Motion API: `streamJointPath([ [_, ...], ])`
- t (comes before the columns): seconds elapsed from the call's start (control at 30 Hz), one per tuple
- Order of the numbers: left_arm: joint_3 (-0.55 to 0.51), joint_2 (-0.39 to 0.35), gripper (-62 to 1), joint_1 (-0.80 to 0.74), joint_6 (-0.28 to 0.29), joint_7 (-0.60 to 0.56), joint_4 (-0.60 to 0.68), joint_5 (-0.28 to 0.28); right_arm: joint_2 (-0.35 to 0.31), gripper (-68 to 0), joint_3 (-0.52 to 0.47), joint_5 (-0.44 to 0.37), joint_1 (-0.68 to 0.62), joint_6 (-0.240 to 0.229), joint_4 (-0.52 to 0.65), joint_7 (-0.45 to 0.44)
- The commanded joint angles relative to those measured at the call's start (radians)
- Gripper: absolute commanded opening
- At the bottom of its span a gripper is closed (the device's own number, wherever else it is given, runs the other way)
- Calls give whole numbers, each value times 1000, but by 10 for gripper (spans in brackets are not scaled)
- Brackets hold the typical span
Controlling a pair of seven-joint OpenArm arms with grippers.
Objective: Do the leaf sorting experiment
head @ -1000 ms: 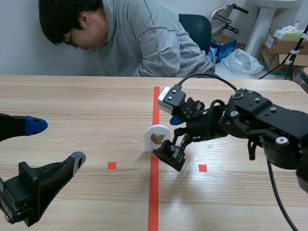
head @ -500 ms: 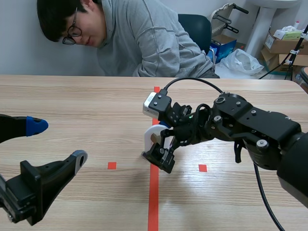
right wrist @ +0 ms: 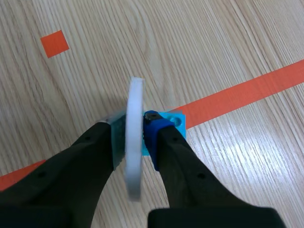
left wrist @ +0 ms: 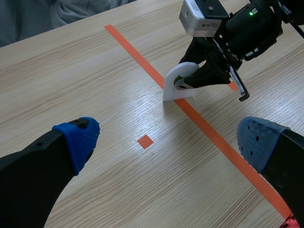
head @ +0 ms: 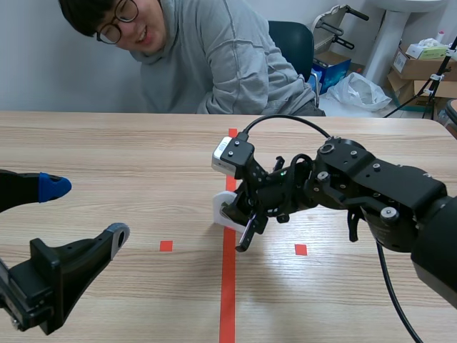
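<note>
A small white arched plate [head: 223, 212] with a round window showing something brown stands upright on the orange tape line [head: 228, 286] at mid-table. My right gripper [head: 241, 216] is shut on it. In the right wrist view the plate [right wrist: 135, 102] stands edge-on, pinched between the two fingers of that gripper [right wrist: 133, 137], with a blue pad [right wrist: 166, 124] pressed against one side. The left wrist view shows the plate [left wrist: 176, 86] ahead of my left gripper [left wrist: 171, 140], whose blue pads are far apart with nothing between them. That open left gripper [head: 84, 211] sits low at the table's left.
A person in a grey top [head: 214, 57] leans in at the far edge of the table. Small orange-red squares [head: 166, 246] [head: 300, 249] mark the wood on either side of the tape line. Boxes and a bag stand beyond the table's far right.
My right gripper moved left to the white plate and shut on it, its fingers turning more upright. The person lifted their head. The left arm stayed still.
</note>
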State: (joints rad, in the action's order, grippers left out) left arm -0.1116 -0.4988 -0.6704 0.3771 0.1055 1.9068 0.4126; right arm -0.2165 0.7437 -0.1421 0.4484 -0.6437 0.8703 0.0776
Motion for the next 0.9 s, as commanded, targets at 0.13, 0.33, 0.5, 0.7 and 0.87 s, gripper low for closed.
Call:
streamJointPath([
  [0.13,-6,2,13,-8,3,-7,7,10,-8,-657,-13,-12,23,0,19,-13],
  [0.33,-6,3,13,-8,3,-6,7,10,-16,-656,-40,-27,15,5,37,11],
  [0.5,-6,3,13,-8,3,-6,7,10,-56,-656,-138,-68,-32,96,131,68],
  [0.7,-6,2,13,-8,3,-2,7,10,-83,-656,-336,-184,-58,216,156,165],
  [0.87,-6,2,13,-8,3,1,7,10,-103,-655,-520,-219,-60,316,156,202],
])
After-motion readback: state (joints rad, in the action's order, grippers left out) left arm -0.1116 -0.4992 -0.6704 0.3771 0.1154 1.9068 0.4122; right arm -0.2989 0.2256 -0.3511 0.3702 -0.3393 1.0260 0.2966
